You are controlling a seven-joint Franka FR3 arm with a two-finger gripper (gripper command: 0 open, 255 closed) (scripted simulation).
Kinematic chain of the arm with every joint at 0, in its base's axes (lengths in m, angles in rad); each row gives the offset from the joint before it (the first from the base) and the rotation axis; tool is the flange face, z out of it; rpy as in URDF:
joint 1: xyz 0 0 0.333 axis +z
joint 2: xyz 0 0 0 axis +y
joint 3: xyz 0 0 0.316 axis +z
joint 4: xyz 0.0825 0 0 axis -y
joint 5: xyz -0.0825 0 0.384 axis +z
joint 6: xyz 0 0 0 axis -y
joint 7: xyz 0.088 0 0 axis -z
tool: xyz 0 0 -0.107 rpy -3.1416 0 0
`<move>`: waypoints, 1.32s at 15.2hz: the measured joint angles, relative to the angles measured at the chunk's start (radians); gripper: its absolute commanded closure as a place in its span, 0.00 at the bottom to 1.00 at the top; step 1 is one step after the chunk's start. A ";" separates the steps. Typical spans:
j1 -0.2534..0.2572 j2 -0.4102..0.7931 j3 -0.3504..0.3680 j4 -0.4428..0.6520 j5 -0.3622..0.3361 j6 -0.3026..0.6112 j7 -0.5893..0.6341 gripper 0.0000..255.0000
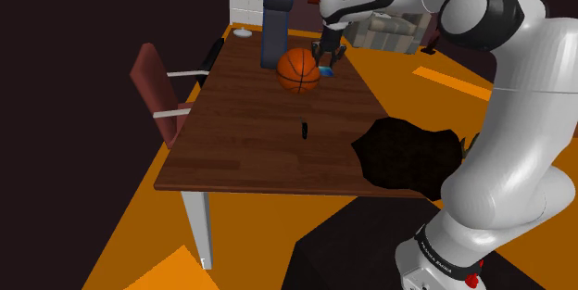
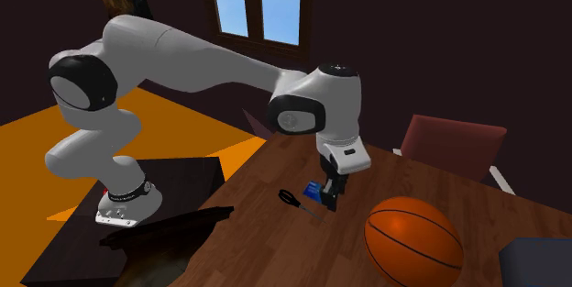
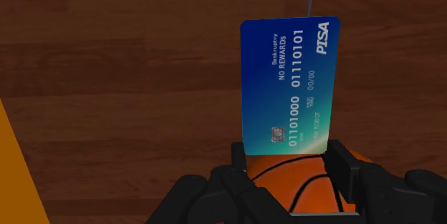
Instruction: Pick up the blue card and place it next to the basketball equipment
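Closest to the lens, the black gripper has its two fingers drawn in to the width of the blue card, one against each long edge at the card's near end, so the card is clasped between them. The card reaches out beyond the fingertips, its printed face with white numbers turned to the wrist camera. Behind the card's held end, between the fingers, shows the orange basketball, and past that the brown wooden table. In the shoulder view the ball rests on the far part of the table. The gripper hangs at about two o'clock from the ball, with the card just beside the ball at three o'clock. A small black object lies on the wood at six o'clock from the ball, well apart from it. A dark red chair stands at nine o'clock from the table and a tall blue-grey object on its far end. In the second exterior view the gripper points down, low over the table. The card there sits at ten o'clock from the basketball, near it but apart, and the small black object lies at nine o'clock from the gripper.
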 measured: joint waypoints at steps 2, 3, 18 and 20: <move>0.000 0.006 -0.001 -0.017 -0.002 0.023 0.004 1.00; 0.000 0.010 -0.001 -0.025 -0.003 0.036 0.004 1.00; 0.003 0.078 -0.012 -0.129 -0.026 0.205 0.029 1.00; 0.003 0.090 -0.014 -0.138 -0.030 0.227 0.033 1.00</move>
